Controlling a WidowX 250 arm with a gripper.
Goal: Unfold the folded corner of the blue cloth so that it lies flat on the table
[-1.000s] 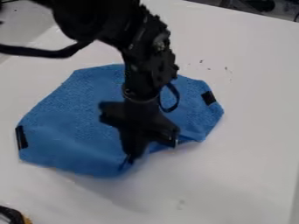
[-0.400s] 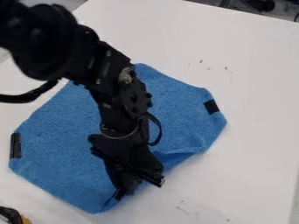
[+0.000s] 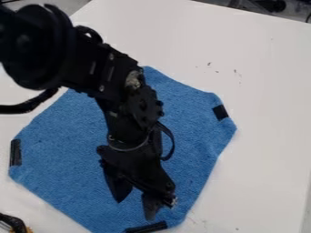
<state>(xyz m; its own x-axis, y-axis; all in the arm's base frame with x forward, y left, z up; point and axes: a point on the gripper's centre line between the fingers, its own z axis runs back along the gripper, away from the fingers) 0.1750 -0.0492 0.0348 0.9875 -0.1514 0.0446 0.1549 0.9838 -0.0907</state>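
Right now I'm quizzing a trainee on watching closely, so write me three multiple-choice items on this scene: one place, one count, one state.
1. Where is the gripper?
A) Over the blue cloth's top corner
B) Over its lower part
C) Right of it

2. How many black strips show on the cloth?
A) One
B) Three
C) Five

3. The fingers are:
A) Apart
B) Pressed together
C) Gripping a cup

Key:
1 B: blue lies around the fingertips.
2 B: left, right and bottom edges.
3 A: a gap separates them.
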